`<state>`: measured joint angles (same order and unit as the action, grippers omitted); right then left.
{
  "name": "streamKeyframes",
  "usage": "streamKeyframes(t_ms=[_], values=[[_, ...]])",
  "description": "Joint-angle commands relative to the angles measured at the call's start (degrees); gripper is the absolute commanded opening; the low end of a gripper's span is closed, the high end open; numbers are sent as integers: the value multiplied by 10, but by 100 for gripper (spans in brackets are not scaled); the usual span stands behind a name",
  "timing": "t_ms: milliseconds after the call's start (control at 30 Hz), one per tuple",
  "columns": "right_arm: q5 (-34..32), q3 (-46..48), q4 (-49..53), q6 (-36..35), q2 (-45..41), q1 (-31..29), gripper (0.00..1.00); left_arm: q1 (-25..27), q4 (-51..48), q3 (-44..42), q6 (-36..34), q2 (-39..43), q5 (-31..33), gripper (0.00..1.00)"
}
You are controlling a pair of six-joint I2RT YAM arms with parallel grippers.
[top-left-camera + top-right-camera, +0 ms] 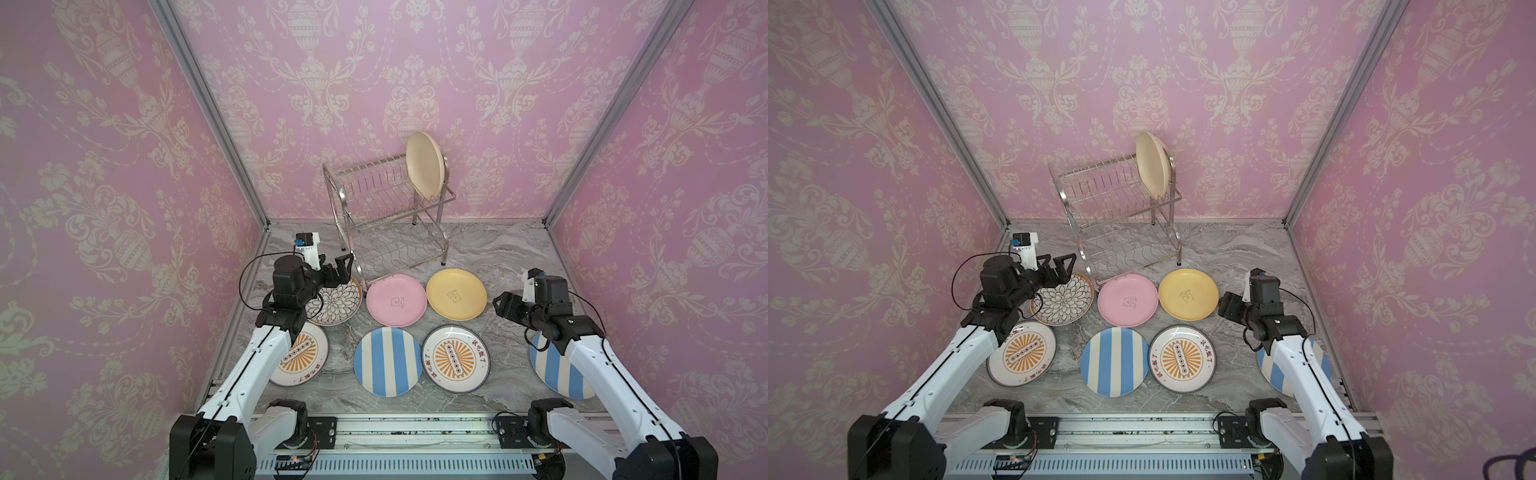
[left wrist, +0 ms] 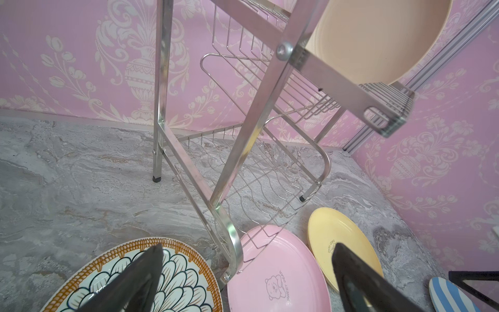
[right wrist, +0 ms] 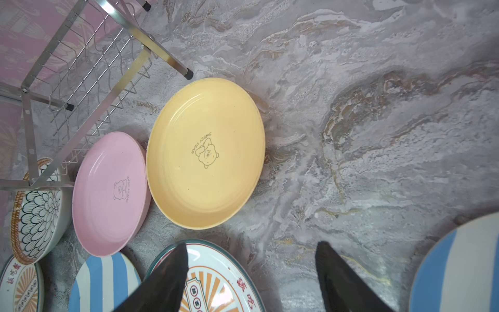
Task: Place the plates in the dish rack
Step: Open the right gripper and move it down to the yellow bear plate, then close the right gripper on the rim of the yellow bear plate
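Rail; marble tabletop; pink patterned walls

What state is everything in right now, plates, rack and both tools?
dish rack, upright, holding one plate
cream plate, standing on edge in rack's upper tier
pink plate, flat on table
yellow plate, flat on table
petal plate, flat on table
striped plates, both flat on table
sunburst plates, both flat on table
left tool, open, empty
right tool, open, empty
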<state>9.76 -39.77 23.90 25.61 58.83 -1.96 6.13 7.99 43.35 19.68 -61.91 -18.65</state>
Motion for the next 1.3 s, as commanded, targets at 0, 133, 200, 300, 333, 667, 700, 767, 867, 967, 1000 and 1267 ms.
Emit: streamKeyframes(t_ms=[0, 133, 200, 300, 333, 667, 700, 767, 867, 967, 1000, 1267], values=[[84, 18, -93, 28, 45, 5, 73, -6, -2, 18, 19, 9, 9, 99], [89, 30, -138, 28, 92, 6, 71, -6, -5, 20, 18, 0, 6, 99], [83, 31, -145, 24, 106, 7, 70, -6, -8, 21, 15, -3, 6, 99], [78, 33, -152, 20, 121, 13, 70, -6, -8, 22, 12, -5, 7, 99], [80, 34, -155, 21, 127, 16, 70, -6, -7, 23, 11, -6, 7, 99], [102, 42, -192, 28, 181, 20, 67, -6, -4, 26, 5, -24, -10, 99], [104, 43, -198, 31, 188, 20, 66, -6, -4, 27, 4, -24, -12, 99], [107, 46, -208, 35, 200, 20, 65, -6, -3, 26, 3, -24, -12, 99], [113, 47, -226, 39, 222, 20, 62, -7, 1, 28, -1, -29, -26, 99], [115, 50, -242, 45, 242, 20, 60, -6, -2, 31, -4, -37, -35, 99], [113, 51, -245, 45, 248, 20, 59, -6, -3, 32, -6, -39, -36, 99], [116, 57, -297, 66, 281, 19, 53, -6, 6, 40, -15, -52, -40, 99]])
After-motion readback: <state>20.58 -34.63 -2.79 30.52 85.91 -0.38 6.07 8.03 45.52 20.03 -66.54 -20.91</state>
